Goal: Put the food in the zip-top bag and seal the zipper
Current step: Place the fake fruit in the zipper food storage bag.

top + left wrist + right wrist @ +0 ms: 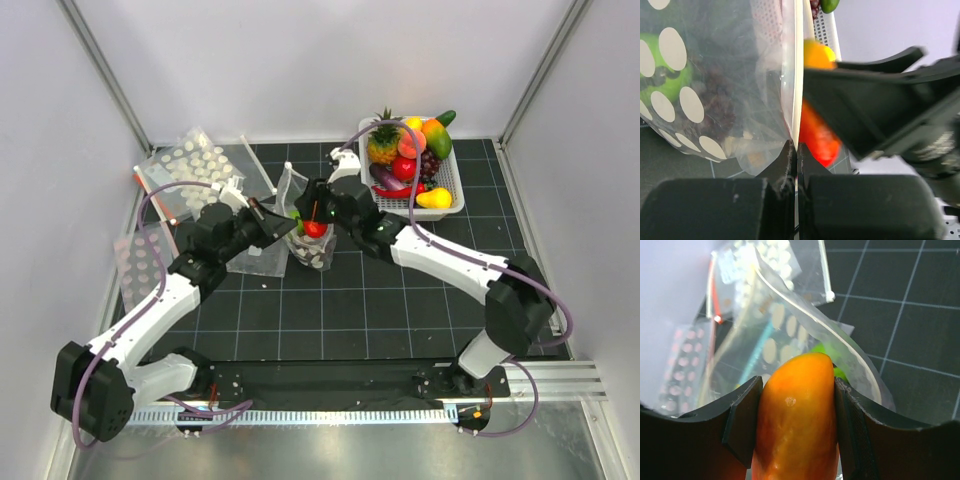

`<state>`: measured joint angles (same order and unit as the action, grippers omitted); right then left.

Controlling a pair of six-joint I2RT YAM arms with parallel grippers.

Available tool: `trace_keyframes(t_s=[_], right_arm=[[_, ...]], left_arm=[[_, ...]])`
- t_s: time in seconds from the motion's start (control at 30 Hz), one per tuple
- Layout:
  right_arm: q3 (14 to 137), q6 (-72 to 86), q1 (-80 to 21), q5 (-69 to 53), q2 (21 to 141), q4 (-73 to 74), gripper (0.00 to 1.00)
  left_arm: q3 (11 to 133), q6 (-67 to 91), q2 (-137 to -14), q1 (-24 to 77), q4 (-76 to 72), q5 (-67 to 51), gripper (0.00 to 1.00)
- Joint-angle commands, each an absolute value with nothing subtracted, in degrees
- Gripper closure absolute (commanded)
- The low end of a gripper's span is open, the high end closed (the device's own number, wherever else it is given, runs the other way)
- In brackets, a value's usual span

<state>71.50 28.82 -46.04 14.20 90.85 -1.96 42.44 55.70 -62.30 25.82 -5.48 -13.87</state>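
While the left pincer [795,152] is fully closed on the white zipper [798,60] edge of the zip-top bag [715,65], the right pincer [797,385] stands partly open, clamping an orange-red toy fruit [795,430] between both fingers at the bag mouth. The bag stands on the worktop [350,300], left of the white basket [455,185], and contains a green piece [662,75] and dark grapes [720,112].

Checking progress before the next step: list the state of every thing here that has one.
Clear white-dotted soft plastic pouch: upright, mouth open, round green toy inside.
White zipper strip: unsealed.
Left jaws: shut on the pouch's edge.
Right jaws: shut on the glossy orange-red toy fruit, at the pouch's mouth.
White plastic basket: holds more toy food.
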Motion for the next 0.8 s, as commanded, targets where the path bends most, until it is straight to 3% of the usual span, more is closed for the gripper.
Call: trace_keyframes(t_s=[0.0, 0.17, 0.2, 0.3, 0.33, 0.6, 0.77], right_arm=[[70.49, 25.85, -46.23, 14.15, 91.49, -9.93, 0.67], [73.56, 24.96, -46.23, 13.62, 94.48, -8.79, 0.64], [73.91, 24.87, -46.23, 13.71, 95.27, -8.79, 0.56], [75.14, 24.35, -46.32, 14.94, 95.89, -7.83, 0.1], [75.32, 24.0, -46.32, 15.55, 95.71, -7.3, 0.07], [77.34, 20.57, -46.32, 21.94, 92.11, -1.33, 0.08], [80.59, 19.15, -42.38, 27.86, 89.3, 7.98, 0.23]], left_arm=[[42.19, 56.78, -60.82, 25.49, -9.22, -13.62, 1.0], [42.1, 57.22, -61.96, 25.4, -9.76, -14.24, 1.0], [42.1, 57.22, -62.14, 25.31, -9.67, -14.15, 1.0], [42.01, 57.3, -62.05, 24.87, -9.67, -14.33, 1.0], [42.01, 57.22, -61.88, 24.7, -9.58, -14.41, 1.0], [42.01, 56.16, -60.65, 24.52, -7.91, -12.22, 1.0], [42.01, 54.58, -58.63, 24.61, -6.24, -10.02, 1.0]])
